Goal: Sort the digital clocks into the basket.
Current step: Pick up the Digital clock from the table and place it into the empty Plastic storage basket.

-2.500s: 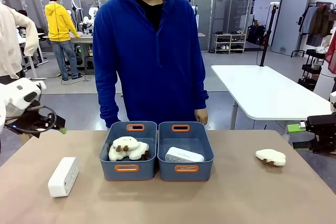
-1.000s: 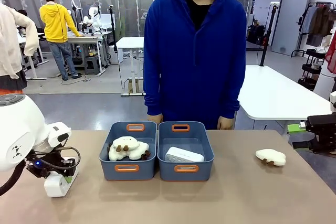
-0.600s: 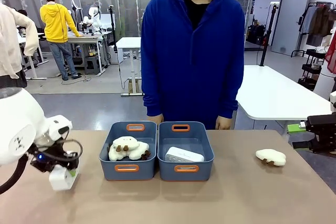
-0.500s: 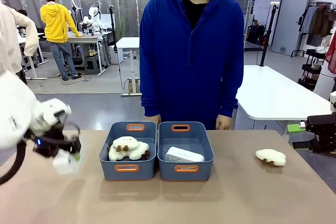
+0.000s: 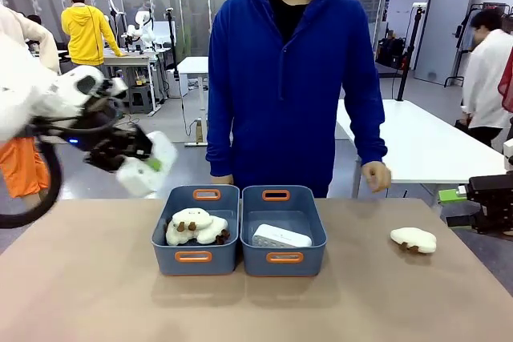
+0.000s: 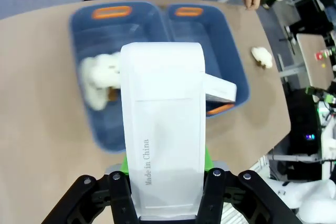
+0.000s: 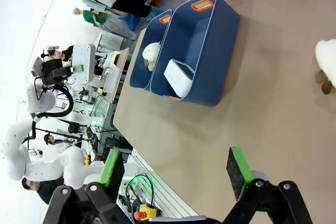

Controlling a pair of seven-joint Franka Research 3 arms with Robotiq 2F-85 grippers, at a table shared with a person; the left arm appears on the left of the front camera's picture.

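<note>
Tan table (image 5: pixel 80 294), clock (image 5: pixel 281 236) inside right basket (image 5: pixel 255 267)

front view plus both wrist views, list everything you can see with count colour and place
flat table: one, tan, foreground
slate-blue rectangular plastic baskets: two, orange handle rims; left and right, side by side mid-table
white rounded rectangular plastic digital clocks: two; one held in the air at the left, one lying in the right basket
cream fluffy plush toys: three; two in the left basket, one on the table's right
person: one, blue hoodie, far side
left gripper: shut on the airborne clock
right gripper: open, at the table's right side
</note>
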